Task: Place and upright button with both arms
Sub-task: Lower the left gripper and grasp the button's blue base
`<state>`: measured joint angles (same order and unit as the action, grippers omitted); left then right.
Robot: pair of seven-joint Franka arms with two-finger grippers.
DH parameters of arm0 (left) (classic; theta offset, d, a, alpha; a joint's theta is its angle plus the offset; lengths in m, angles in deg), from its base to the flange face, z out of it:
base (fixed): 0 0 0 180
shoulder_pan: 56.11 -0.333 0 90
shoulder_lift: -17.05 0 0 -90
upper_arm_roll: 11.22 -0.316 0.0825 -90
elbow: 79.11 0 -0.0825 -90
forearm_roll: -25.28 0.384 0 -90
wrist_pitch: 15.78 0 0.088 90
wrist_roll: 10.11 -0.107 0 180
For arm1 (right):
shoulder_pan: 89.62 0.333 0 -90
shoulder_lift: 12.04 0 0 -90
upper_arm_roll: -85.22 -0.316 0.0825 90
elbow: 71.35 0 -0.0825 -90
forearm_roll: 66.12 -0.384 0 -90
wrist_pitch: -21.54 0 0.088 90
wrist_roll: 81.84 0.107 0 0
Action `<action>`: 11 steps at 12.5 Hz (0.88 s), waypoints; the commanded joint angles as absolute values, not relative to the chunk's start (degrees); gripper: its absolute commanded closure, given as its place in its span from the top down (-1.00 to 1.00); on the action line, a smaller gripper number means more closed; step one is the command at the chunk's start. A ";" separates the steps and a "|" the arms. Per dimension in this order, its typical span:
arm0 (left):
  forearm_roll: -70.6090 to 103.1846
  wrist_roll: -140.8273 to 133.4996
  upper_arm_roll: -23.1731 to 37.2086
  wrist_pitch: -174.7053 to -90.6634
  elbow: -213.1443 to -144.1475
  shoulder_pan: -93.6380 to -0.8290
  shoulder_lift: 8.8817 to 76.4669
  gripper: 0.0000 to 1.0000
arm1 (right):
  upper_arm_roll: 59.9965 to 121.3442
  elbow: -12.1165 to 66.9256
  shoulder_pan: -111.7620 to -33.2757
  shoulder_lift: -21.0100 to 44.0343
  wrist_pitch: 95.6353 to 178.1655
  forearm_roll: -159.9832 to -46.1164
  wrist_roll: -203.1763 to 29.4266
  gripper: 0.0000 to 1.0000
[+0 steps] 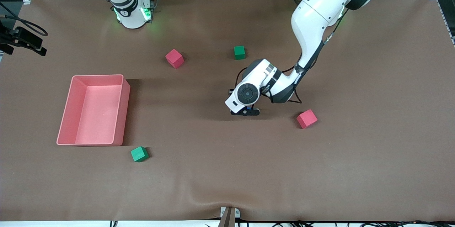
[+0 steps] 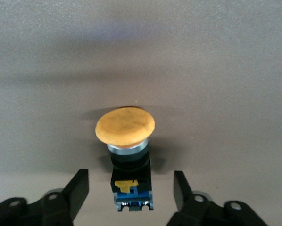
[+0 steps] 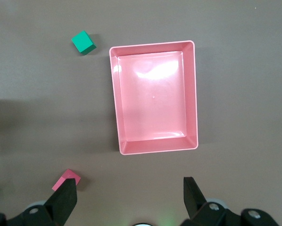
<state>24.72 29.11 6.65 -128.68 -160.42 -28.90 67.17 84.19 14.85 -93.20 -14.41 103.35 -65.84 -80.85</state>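
The button (image 2: 125,125) lies on its side on the brown table, its round orange cap pointing away from my left gripper and its black body with the bluish end toward it. My left gripper (image 2: 130,174) is low at the middle of the table (image 1: 245,112). It is open, one finger (image 2: 78,188) on each side of the body with a gap at both. In the front view the left hand hides the button. My right gripper (image 3: 129,183) is open and empty, high over the table near the pink bin (image 3: 193,94).
The pink bin (image 1: 122,113) stands toward the right arm's end. Pink cubes (image 1: 174,58) (image 1: 306,119) and green cubes (image 1: 239,52) (image 1: 139,154) lie scattered; one pink cube sits close beside my left hand. The right arm's base (image 1: 133,15) is at the table's back edge.
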 commanded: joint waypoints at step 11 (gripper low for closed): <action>24.84 34.51 6.45 -128.99 -158.83 -27.81 66.98 -1.00 | 84.08 14.25 -93.66 -13.97 102.58 -65.59 -79.91 1.00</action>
